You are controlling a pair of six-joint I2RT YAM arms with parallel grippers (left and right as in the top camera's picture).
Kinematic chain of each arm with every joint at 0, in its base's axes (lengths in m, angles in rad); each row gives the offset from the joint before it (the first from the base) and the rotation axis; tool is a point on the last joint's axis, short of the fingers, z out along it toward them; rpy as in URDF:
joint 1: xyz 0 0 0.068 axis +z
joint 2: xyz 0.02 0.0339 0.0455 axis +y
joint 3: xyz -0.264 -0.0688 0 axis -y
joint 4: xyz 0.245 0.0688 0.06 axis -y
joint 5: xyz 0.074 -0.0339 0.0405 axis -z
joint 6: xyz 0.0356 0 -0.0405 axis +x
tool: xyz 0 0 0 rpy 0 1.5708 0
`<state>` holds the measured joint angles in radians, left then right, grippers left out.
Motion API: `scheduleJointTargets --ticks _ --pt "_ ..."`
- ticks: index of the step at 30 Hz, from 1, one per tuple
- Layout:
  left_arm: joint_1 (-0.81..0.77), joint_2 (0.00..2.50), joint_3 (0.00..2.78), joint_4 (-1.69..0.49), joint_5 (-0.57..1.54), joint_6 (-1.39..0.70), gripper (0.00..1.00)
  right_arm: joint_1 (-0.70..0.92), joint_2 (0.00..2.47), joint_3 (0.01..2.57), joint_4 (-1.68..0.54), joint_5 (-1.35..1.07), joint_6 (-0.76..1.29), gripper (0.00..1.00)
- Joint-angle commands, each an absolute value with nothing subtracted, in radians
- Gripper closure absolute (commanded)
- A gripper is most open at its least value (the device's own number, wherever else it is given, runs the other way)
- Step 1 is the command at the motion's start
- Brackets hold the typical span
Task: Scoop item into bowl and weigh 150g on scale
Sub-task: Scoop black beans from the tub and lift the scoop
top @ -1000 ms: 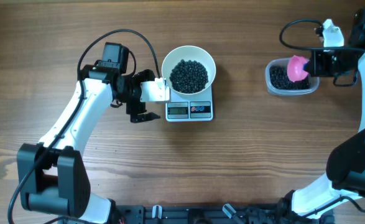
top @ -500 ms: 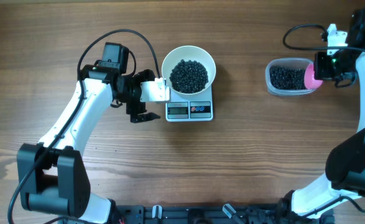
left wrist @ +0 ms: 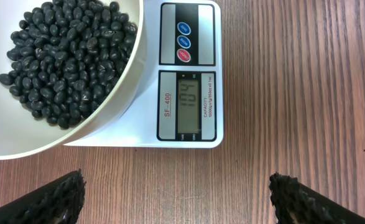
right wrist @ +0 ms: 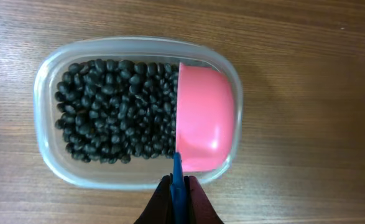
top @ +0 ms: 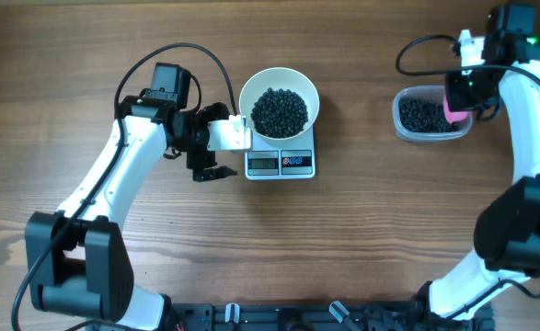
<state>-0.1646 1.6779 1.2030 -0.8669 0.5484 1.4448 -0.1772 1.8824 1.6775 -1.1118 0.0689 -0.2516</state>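
Left gripper [left wrist: 179, 200]: jaws spread wide, holding nothing; its two dark fingertips [left wrist: 58, 199] sit at the lower corners of the left wrist view, over bare wooden table [left wrist: 294, 93], just short of the scale's display edge
Scale [left wrist: 188, 134]: white, flat on the table in the middle of the work area, just beside the left gripper; the grey display [left wrist: 191, 106] shows what looks like 104; three round buttons [left wrist: 183, 41] sit next to it, two blue and one red
Bowl [left wrist: 117, 106]: white, round, standing upright on the scale; it covers the platform and overhangs it, leaving the display strip and buttons clear
Item in bowl [left wrist: 64, 59]: a heap of small matte black beans piled in the middle of the bowl; white wall shows all round the heap
Right gripper [right wrist: 179, 198]: clamped shut on the thin blue handle [right wrist: 178, 177]; it hangs above the near rim of the tub in the right wrist view
Scoop [right wrist: 206, 121]: pink, inside the tub at its right end; its straight left edge meets the beans; whether any beans are in it, cannot tell
Tub [right wrist: 42, 124]: clear plastic, rounded rectangle, on the table well apart from the scale, at the robot's right
Item in tub [right wrist: 114, 112]: black beans fill the floor of the tub up to the scoop
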Motion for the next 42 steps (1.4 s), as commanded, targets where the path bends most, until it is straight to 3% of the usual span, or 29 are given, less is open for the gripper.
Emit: scheduleJointTargets --ticks 1,12,17,21,25,33,42 --pt "-0.167 1.689 1.196 -0.867 0.571 1.435 0.00 -0.167 1.944 1.686 -1.099 0.043 -0.245 0.96" --pt "-0.166 1.689 1.196 -0.867 0.571 1.435 0.00 -0.167 2.024 1.686 -1.111 -0.393 -0.098 0.96" --pt "-0.167 1.689 1.196 -0.867 0.571 1.435 0.00 -0.169 2.024 1.686 -1.251 -0.404 -0.181 0.96" --pt "-0.167 1.689 1.196 -0.867 0.571 1.435 0.00 -0.187 2.024 1.686 -1.176 -0.372 -0.194 0.95" --pt "-0.166 1.689 1.196 -0.867 0.571 1.435 0.00 -0.237 2.024 1.686 -1.106 -0.325 -0.078 0.96" --pt "-0.166 1.689 1.196 -0.867 0.571 1.435 0.00 -0.376 2.024 1.686 -1.121 -0.654 -0.072 0.96" --pt "-0.167 1.689 1.196 -0.867 0.571 1.435 0.00 -0.501 2.024 1.686 -1.221 -0.767 -0.176 0.96"
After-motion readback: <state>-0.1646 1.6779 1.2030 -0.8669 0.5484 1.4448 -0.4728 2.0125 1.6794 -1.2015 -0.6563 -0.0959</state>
